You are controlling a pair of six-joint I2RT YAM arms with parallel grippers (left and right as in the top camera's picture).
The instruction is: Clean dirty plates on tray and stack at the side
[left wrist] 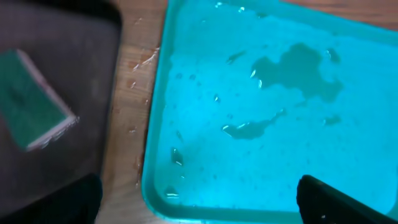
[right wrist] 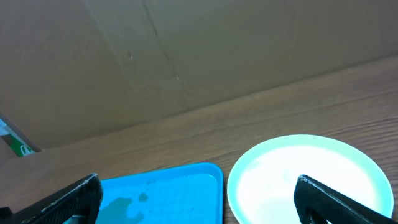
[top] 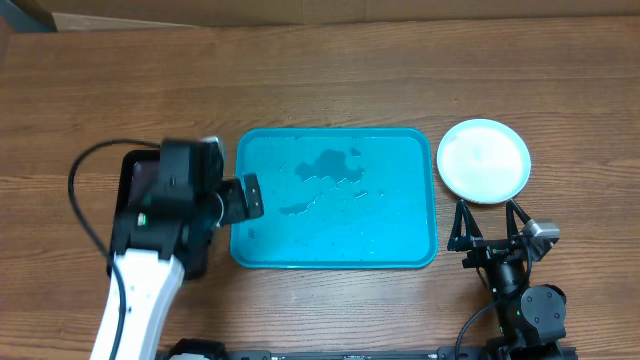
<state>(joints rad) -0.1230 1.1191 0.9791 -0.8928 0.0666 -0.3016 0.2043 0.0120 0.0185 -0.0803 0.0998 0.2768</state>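
one pale plate (top: 485, 160) being seen just right of the wet blue tray (top: 390, 225), left gripper (left wrist: 199, 186) being held wide over the tray's left edge, right gripper (top: 487, 212) being held wide near the plate, nothing being gripped

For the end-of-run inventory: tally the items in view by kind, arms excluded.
Trays: 2, the turquoise tray and the black tray
Plates: 1 in view, the pale mint plate; any beneath it are hidden
Sponges: 1, the green sponge
Total: 4
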